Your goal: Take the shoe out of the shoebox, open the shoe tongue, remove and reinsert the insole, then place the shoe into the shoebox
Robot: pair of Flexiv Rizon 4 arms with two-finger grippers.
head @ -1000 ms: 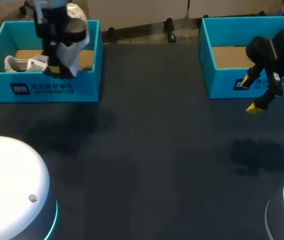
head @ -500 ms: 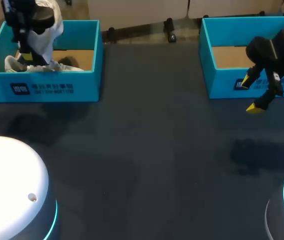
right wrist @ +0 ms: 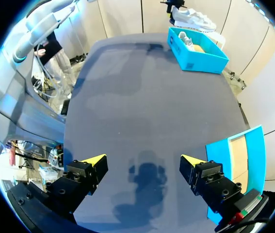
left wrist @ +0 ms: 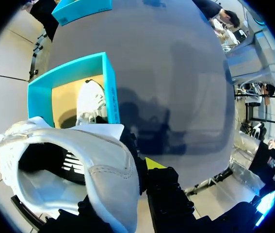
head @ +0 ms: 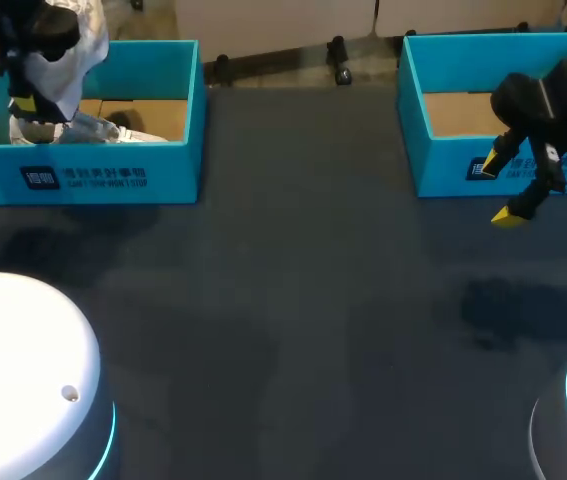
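Left wrist view — padded white shoe (left wrist: 103, 170), seemingly gripped.

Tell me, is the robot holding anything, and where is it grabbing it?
The left gripper holds a white shoe by the side wall beside its opening. The right gripper is open and empty.

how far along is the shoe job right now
Done: the white shoe is up out of the left shoebox. In hand: the left gripper clamps it above the box; the right gripper hangs open, empty. Left, probably: tongue, insole out and in, reboxing; nothing shows those done.
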